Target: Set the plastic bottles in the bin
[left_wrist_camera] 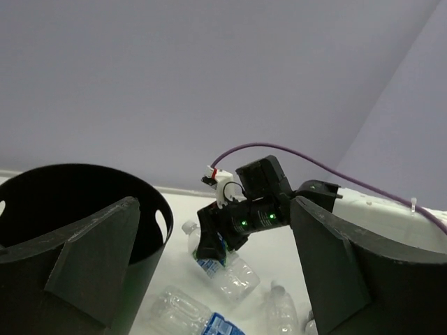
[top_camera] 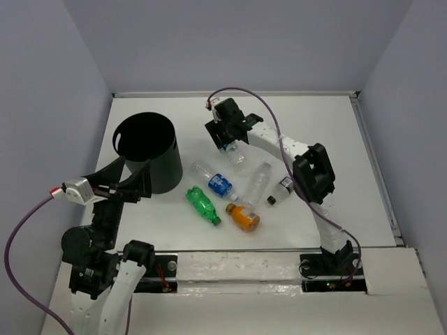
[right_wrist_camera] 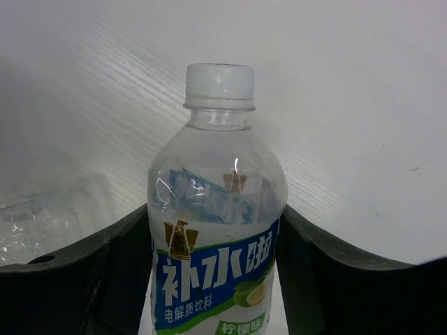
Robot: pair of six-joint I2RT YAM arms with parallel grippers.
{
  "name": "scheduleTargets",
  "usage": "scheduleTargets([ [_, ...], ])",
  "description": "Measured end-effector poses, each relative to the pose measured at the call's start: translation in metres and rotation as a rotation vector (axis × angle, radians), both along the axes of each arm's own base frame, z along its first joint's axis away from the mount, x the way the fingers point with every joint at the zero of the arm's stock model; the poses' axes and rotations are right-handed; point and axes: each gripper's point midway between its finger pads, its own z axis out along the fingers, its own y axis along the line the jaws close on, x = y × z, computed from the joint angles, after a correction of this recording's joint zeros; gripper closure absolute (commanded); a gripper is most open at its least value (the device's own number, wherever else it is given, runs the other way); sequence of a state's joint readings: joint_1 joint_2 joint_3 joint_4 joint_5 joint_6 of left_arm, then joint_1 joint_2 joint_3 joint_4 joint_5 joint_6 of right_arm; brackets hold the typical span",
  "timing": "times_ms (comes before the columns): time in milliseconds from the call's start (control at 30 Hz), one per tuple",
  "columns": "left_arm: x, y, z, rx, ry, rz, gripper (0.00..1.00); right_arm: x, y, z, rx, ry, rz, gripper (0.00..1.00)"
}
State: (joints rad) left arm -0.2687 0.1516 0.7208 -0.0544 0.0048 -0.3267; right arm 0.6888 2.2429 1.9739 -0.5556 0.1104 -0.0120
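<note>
Top external view, near edge first: left gripper (top_camera: 131, 180) is held low beside the near wall of the bin (top_camera: 164, 174); contact cannot be told. In left wrist view its fingers are spread wide with nothing between them. Beyond the arm bases, five bottles are seen lying on the table (top_camera: 335, 139). Green bottle (top_camera: 203, 204) and orange bottle (top_camera: 244, 216) are nearest. Blue-label bottle (top_camera: 214, 179), unlabelled clear bottle (top_camera: 257, 183) and dark-label bottle (top_camera: 281, 188) follow in a loose cluster. The bin is stood upright, left of the cluster and near it. Its interior is too dark to read, but all six bottles are accounted for outside it. Farthest out, right gripper (top_camera: 229, 142) is clamped on the sixth, the blue-white-label bottle (right_wrist_camera: 213, 279). In right wrist view both fingers are seen against the label sides, cap pointing away from the wrist. Whether that bottle is lifted off the table cannot be told. Step in hand is judged as: grasp made, carry to the bin not yet done. The task is judged barely begun. The next move is judged to call for a lift clear of the neighbouring bottles, a sweep left over the rim, then a release above the opening. With the left gripper so close to the bin wall, a nudge there is to be avoided.
</note>
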Motion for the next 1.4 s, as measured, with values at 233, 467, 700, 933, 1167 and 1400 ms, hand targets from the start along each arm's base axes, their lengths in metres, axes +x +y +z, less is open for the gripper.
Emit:
scheduleTargets([
  [233, -0.004, 0.01, 0.018, -0.043, -0.065, 0.045, 0.01, 0.01, 0.014, 0.103, 0.152, -0.191, 0.021, 0.56],
  [467, -0.008, 0.022, 0.023, -0.082, -0.098, 0.096, 0.01, -0.055, 0.069, 0.348, 0.797, -0.538, 0.243, 0.56],
  [700, 0.001, 0.028, 0.006, -0.096, -0.039, 0.135, 0.01, -0.102, 0.115, 0.442, 1.148, -0.656, 0.451, 0.56],
  [933, 0.003, 0.032, 0.002, -0.105, -0.021, 0.158, 0.01, -0.082, 0.192, 0.345, 1.101, -0.487, 0.48, 0.55],
  [1167, 0.004, 0.032, 0.0, -0.106, -0.014, 0.163, 0.01, -0.083, 0.241, 0.241, 0.978, -0.331, 0.488, 0.0],
  [1400, 0.004, 0.033, -0.001, -0.105, -0.01, 0.166, 0.01, -0.09, 0.237, 0.26, 0.954, -0.37, 0.501, 0.05],
])
